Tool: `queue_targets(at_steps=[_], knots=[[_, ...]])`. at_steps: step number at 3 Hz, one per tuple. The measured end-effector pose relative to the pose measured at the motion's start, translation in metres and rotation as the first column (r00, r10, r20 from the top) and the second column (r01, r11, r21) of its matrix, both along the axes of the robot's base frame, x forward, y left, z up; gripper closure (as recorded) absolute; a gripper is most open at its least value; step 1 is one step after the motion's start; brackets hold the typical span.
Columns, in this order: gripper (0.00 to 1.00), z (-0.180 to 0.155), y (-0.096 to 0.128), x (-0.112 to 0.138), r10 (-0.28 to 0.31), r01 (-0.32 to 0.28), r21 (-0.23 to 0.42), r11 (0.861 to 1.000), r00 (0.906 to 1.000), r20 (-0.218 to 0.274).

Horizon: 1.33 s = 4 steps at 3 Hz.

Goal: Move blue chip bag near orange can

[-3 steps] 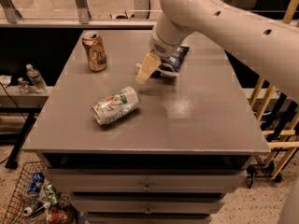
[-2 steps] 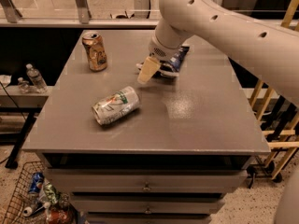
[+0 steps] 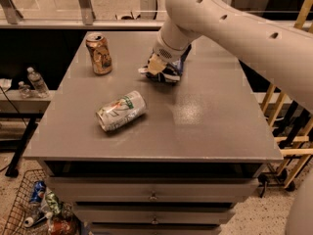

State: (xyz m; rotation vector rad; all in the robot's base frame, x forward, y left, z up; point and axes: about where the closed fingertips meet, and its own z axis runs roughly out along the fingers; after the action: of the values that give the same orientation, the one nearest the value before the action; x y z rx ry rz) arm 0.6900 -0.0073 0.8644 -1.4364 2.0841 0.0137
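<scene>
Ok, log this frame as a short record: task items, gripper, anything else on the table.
gripper: at the blue chip bag, far middle of table
blue chip bag: lying on table, partly under gripper
orange can: upright, far left, apart from bag
silver can: on its side, front left
task: bag not yet beside orange can

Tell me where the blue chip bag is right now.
In the camera view the blue chip bag lies at the far middle of the table, under the gripper, right of the upright orange can and beyond the toppled silver can.
</scene>
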Motion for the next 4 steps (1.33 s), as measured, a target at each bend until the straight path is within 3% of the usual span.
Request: queue_targets(at_steps=[1,2,3,4], knots=[[0.87,0.023,0.004,0.007,0.010,-0.011,0.033,0.999,0.9992,0.039],[1.00,0.052,0.011,0.016,0.016,-0.023,0.087,0.996,0.9964,0.083],[1.00,0.052,0.011,0.016,0.016,-0.023,0.087,0.996,0.9964,0.083],[1.00,0.061,0.032,0.019,0.054,-0.066,0.091,0.994,0.9899,0.131]])
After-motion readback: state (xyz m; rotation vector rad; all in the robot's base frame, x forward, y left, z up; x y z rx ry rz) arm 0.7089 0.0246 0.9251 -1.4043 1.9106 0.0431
